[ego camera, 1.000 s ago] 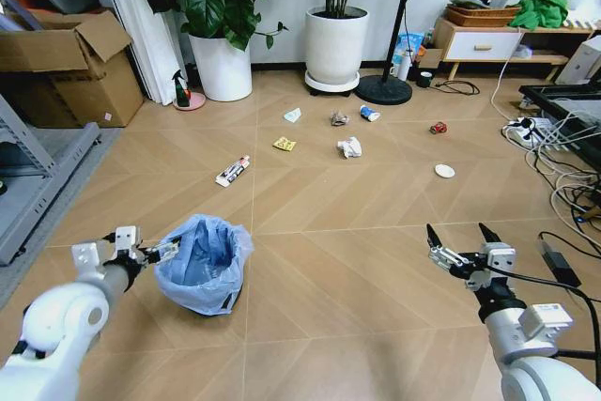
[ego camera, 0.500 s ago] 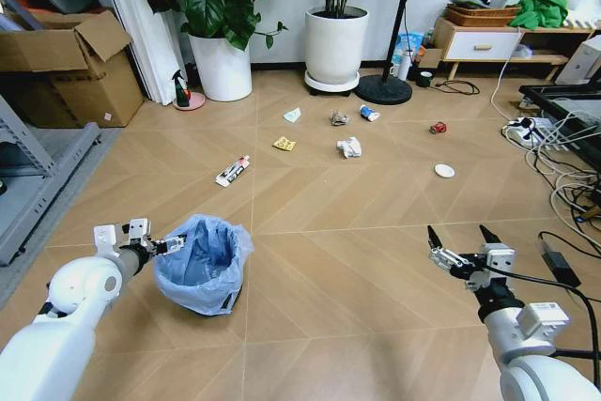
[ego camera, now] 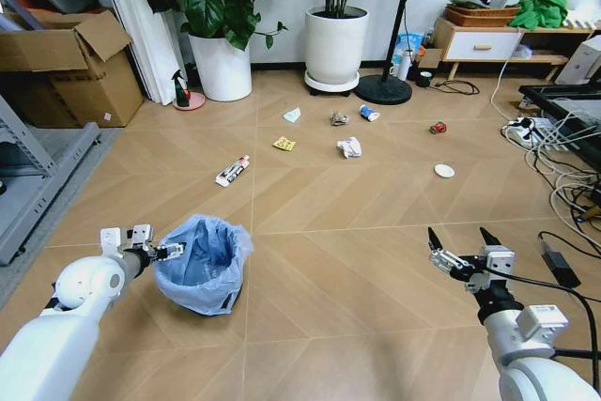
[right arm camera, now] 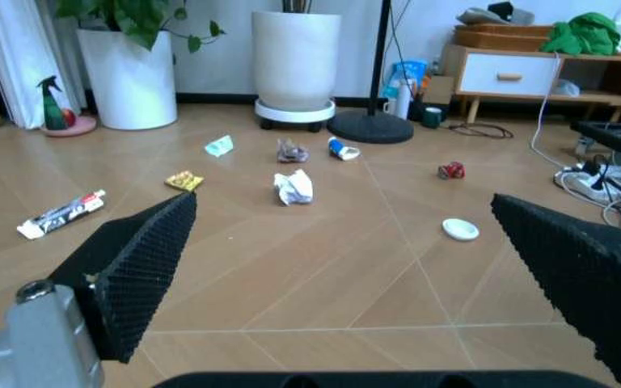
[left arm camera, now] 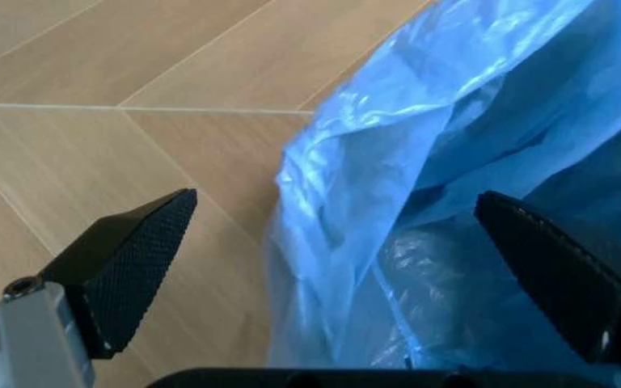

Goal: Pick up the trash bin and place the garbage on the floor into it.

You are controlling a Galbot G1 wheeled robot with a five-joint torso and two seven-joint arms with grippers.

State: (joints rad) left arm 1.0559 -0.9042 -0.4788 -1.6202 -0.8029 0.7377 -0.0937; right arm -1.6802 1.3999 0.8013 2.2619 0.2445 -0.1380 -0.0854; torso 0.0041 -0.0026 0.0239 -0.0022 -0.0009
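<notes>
Head view, change: the left gripper (ego camera: 173, 251) has crept closer to the trash bin (ego camera: 205, 263) than half a second ago, its tips now at the bag's rim; the right gripper (ego camera: 462, 244) has stayed put, well right of the bin.
Head view, garbage: tube (ego camera: 232, 171), yellow wrapper (ego camera: 284, 144), paper wad (ego camera: 349, 147), white disc (ego camera: 444, 171), all beyond the bin on the floor (ego camera: 357, 260).
Left wrist view: fingers (left arm camera: 127, 263) spread wide, straddling the blue bag edge (left arm camera: 332, 210), gripping nothing; contents unclear.
Right wrist view: fingers (right arm camera: 143, 267) wide apart, empty; red can (right arm camera: 451, 170) visible.

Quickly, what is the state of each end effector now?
Left end effector: open, straddling the bin rim, holding nothing.
Right end effector: open, empty.
</notes>
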